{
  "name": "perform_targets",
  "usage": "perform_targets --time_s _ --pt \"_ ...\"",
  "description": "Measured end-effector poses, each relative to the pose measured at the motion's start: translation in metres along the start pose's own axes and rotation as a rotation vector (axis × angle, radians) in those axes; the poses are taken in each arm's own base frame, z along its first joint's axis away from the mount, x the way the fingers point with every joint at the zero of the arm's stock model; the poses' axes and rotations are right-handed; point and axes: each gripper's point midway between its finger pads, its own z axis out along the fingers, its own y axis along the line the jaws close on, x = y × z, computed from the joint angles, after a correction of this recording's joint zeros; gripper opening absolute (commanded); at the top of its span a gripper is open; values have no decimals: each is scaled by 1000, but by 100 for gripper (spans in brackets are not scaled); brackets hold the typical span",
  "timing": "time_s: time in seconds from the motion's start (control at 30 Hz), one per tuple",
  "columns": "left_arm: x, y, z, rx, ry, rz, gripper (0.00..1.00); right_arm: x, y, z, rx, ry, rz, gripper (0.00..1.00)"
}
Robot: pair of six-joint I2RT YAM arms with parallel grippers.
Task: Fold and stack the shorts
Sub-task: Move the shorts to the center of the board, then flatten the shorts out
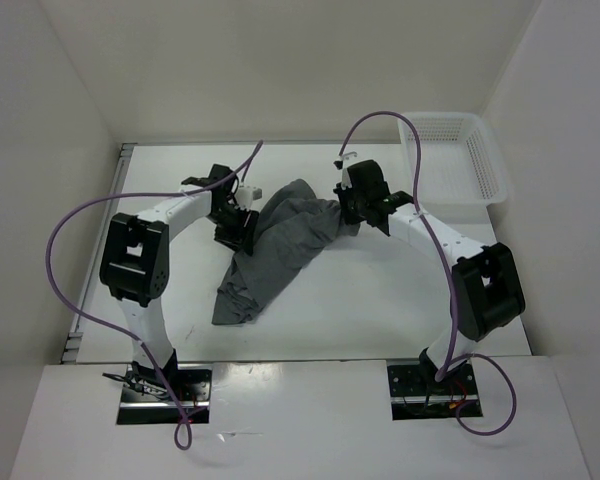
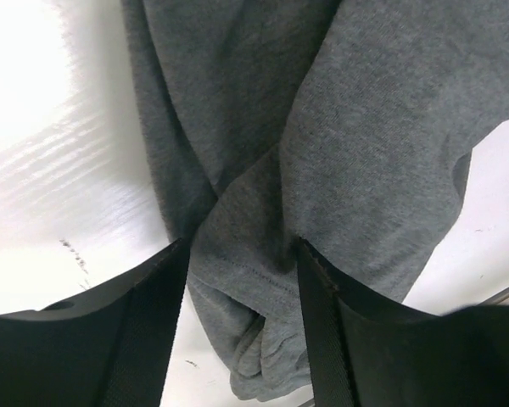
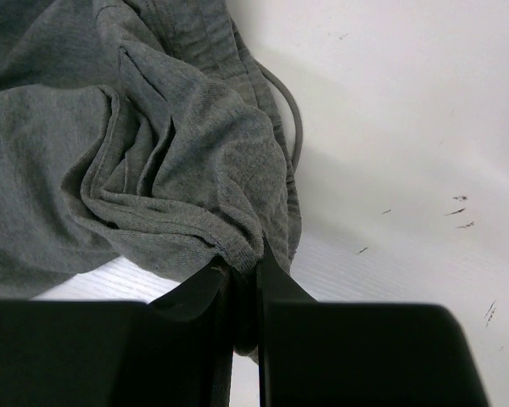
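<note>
The grey shorts (image 1: 280, 240) lie crumpled in the middle of the white table, running from the back centre down to the front left. My left gripper (image 1: 242, 228) is at their left edge. In the left wrist view its jaws (image 2: 240, 246) stand apart, with a thick fold of the shorts (image 2: 365, 127) between the fingers. My right gripper (image 1: 348, 212) is at the shorts' right end. In the right wrist view it (image 3: 244, 271) is shut on a hemmed edge of the shorts (image 3: 153, 153). The thin drawstring (image 3: 295, 127) curves on the table beside that edge.
A white plastic mesh basket (image 1: 500, 170) stands at the back right corner of the table. White walls close in the table at the left, back and right. Purple cables loop over both arms.
</note>
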Motion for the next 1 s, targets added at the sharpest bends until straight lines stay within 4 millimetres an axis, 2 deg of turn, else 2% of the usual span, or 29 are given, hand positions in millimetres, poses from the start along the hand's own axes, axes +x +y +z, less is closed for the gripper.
perform_targets --time_s 0.27,0.3,0.33,0.43,0.6,0.67,0.77,0.87,0.93,1.0 --pt "12 3 15 5 54 -16 66 0 1 0 -4 0 -5 0" --pt "13 3 16 6 56 -17 61 0 1 0 -4 0 -5 0" --pt "13 3 16 6 57 -17 43 0 1 0 -5 0 -6 0" --pt "16 3 17 8 64 -23 11 0 1 0 -5 0 -8 0" --pt "16 5 16 -18 69 -14 0 -1 0 0 -5 -2 -19 0" --pt "12 10 13 -71 66 -1 0 -3 0 -1 -3 -6 -26 0" --pt "-10 23 -3 -228 13 51 0 -12 -1 -3 -2 -25 -33 0" --pt "-56 30 -40 -482 -167 131 0 -26 -2 -6 4 -56 -39 0" --pt "-91 20 -76 -660 -371 170 0 -37 -3 -9 11 -80 -42 0" --pt "-114 2 -111 -760 -544 172 0 -48 -6 -12 25 -104 -43 0"
